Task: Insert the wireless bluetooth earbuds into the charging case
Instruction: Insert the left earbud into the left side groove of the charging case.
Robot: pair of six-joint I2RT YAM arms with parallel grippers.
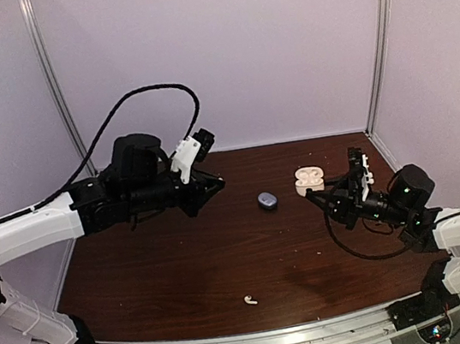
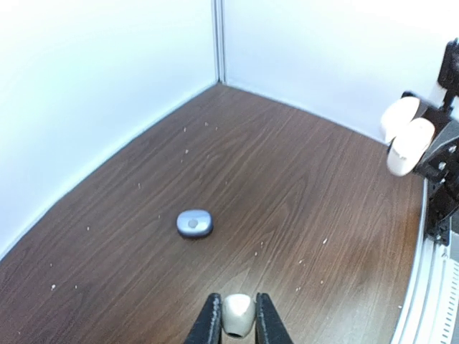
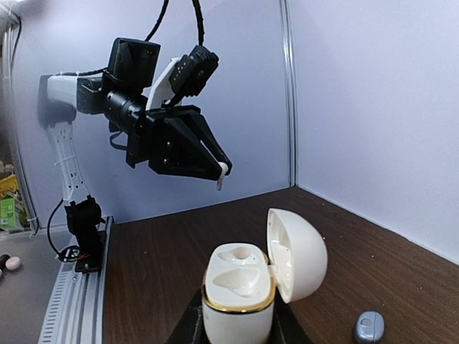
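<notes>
On the table (image 1: 185,274), mid-far, lies the closed case (image 1: 267,200), between both grippers. To its left, up off the table, the left gripper (image 1: 217,185) with an earbud (image 2: 238,313) between its fingers. Just right of it, the right gripper (image 1: 313,194) with the open case (image 1: 308,179) upright in it. The loose earbud (image 1: 250,300) lies at the near edge, centre, well apart.

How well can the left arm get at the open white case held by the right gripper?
Probably yes. The left gripper, shut on a white earbud, faces the white case, lid open, in the right gripper; nothing stands between them.
</notes>
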